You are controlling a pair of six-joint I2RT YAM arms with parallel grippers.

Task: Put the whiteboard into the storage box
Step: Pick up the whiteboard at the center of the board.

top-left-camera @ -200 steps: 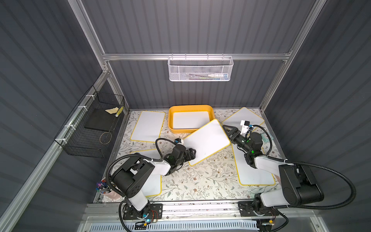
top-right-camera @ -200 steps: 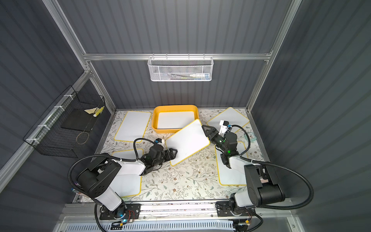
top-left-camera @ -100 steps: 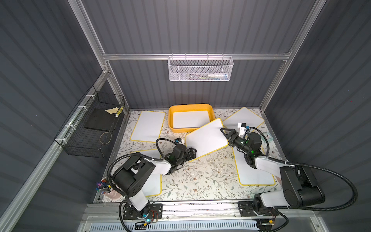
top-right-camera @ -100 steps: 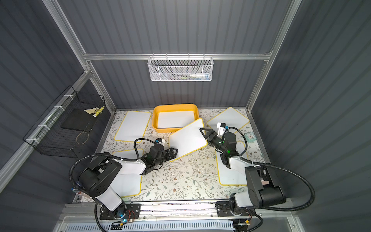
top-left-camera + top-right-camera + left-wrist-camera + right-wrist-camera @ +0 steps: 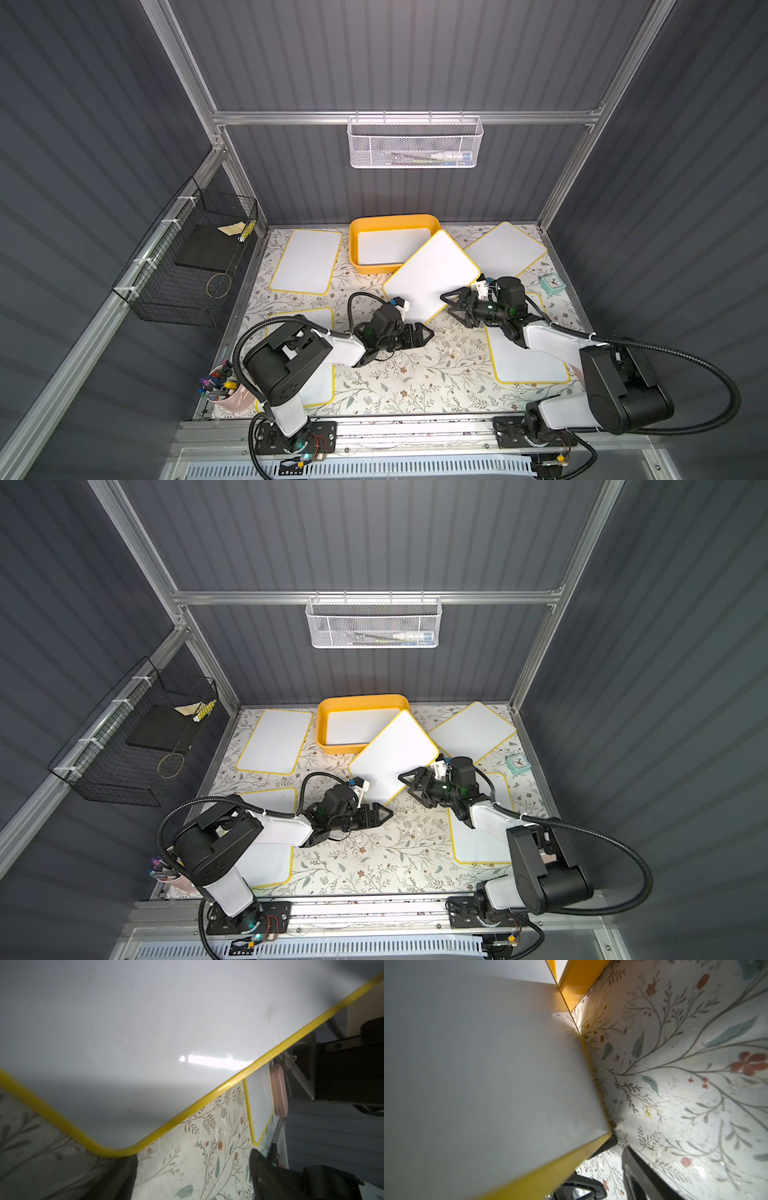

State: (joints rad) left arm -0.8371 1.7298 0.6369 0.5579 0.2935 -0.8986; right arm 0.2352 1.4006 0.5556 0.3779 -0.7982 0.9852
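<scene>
One board (image 5: 386, 247) — inside storage box (image 5: 371, 269)

1. Dark grey ribbed wall panels (image 5: 395, 54) close in the rear and both sides, seen in both top views.
2. A silver aluminium frame rail (image 5: 291, 117) crosses the rear wall. Matching posts stand in the rear corners.
3. A white metal mesh basket (image 5: 414, 143) hangs from that rail, near its middle.
4. A black wire basket (image 5: 183, 274) is tied to a sloping rail on the left wall.
5. The worktop (image 5: 415, 374) carries a pale sheet printed with leaves and small red flowers. It is brightly lit, with soft shadows.
</scene>
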